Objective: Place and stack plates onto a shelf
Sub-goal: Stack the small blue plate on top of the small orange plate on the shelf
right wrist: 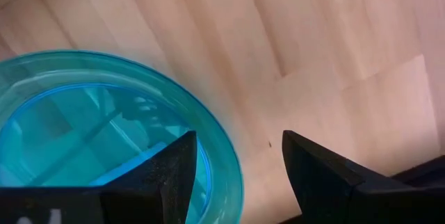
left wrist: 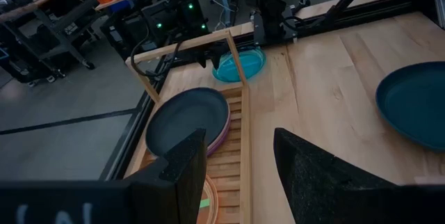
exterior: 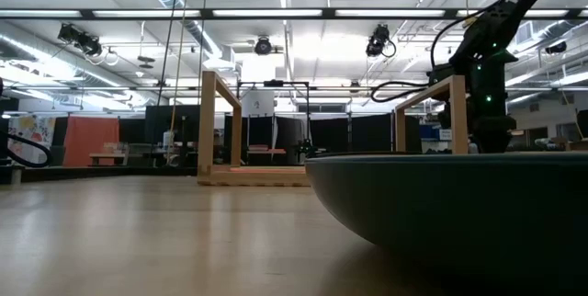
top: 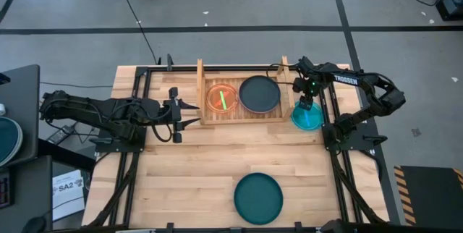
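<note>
A see-through cyan plate (top: 307, 118) lies on the table (top: 195, 168) just outside the shelf's (top: 242, 115) right side board, directly beneath the right gripper (top: 308, 103), whose fingers stand apart astride the plate's rim without closing on it. On the shelf beside that gripper sits a dark plate (top: 259, 93) stacked on a pink one; farther along, an orange plate (top: 222, 97). The left gripper (top: 189, 113) hovers at the shelf's opposite end, fingers spread wide and empty. A teal plate (top: 258, 197) rests well apart, at the table's near edge.
</note>
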Robot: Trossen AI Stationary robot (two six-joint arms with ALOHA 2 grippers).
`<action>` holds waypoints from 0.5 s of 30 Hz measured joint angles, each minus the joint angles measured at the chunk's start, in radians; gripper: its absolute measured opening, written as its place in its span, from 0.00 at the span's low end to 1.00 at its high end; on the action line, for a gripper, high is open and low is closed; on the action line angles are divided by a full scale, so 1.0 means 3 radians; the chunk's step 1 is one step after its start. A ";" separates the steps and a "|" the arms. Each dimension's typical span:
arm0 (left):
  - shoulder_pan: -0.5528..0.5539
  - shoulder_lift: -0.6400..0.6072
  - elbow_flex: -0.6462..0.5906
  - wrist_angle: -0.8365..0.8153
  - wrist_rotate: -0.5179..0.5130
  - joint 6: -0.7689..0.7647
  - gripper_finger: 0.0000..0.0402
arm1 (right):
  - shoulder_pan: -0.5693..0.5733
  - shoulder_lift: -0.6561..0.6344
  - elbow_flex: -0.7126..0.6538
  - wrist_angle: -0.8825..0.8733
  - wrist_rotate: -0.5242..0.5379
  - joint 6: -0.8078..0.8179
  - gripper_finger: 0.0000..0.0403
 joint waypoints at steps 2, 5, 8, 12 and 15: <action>-0.0001 0.0000 0.0000 0.0000 0.0000 0.0000 0.43 | -0.0008 0.0000 0.0034 -0.0020 -0.0009 0.0092 0.54; -0.0001 0.0000 0.0000 0.0000 0.0000 0.0000 0.43 | -0.0061 0.0000 0.0085 -0.0044 -0.0048 0.0185 0.54; -0.0001 0.0000 0.0001 0.0000 0.0000 0.0000 0.43 | -0.0066 0.0000 0.0098 -0.0106 -0.0035 0.0184 0.54; -0.0001 0.0000 0.0000 0.0000 0.0000 -0.0001 0.43 | -0.0065 0.0001 0.0098 -0.0114 -0.0003 0.0184 0.54; 0.0000 0.0000 0.0000 0.0001 0.0000 -0.0001 0.43 | -0.0065 0.0000 0.0099 -0.0116 -0.0002 0.0182 0.54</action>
